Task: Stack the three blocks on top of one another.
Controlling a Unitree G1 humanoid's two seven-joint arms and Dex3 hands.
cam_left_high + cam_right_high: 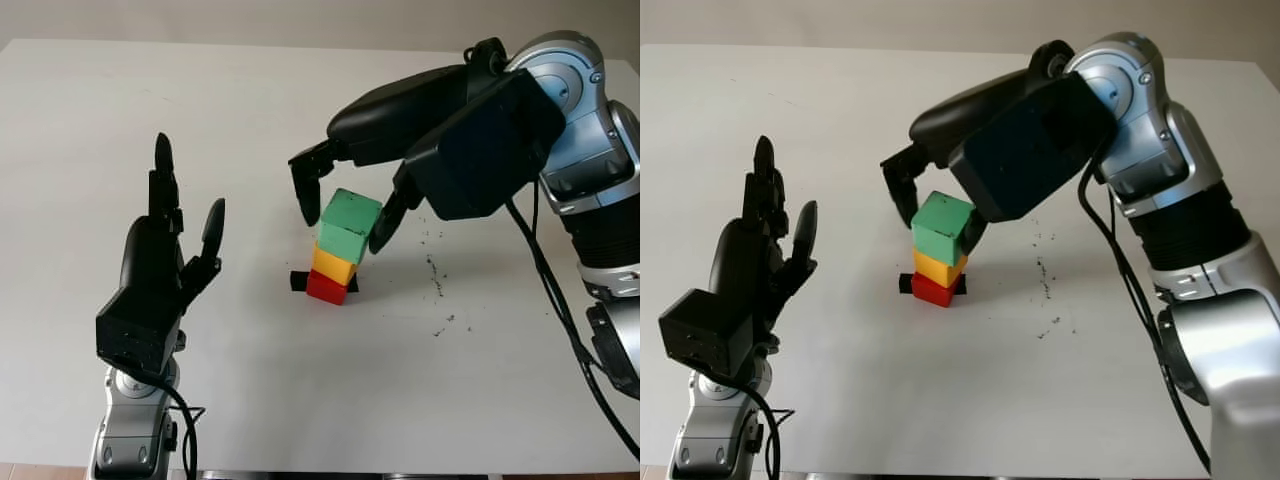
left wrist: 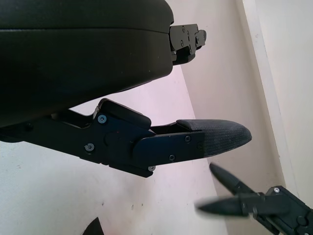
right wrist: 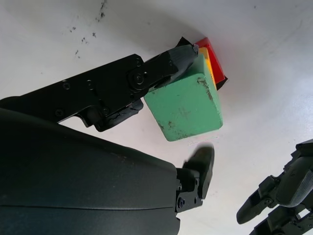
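A green block [image 1: 350,225] sits slightly skewed on a yellow block [image 1: 332,266], which sits on a red block [image 1: 326,288], forming one stack on the white table [image 1: 250,120]. My right hand [image 1: 344,228] reaches down over the stack and straddles the green block [image 3: 188,105]. One of its fingertips [image 3: 180,55] touches the block's far corner, while the thumb [image 3: 198,169] stands off its other side with a gap. This hand is open. To the left of the stack my left hand [image 1: 165,260] is raised upright above the table, open and holding nothing.
A small black mark [image 1: 297,281] shows on the table beside the red block. Dark specks [image 1: 435,270] dot the surface right of the stack. The right arm and its cable [image 1: 560,300] occupy the right side.
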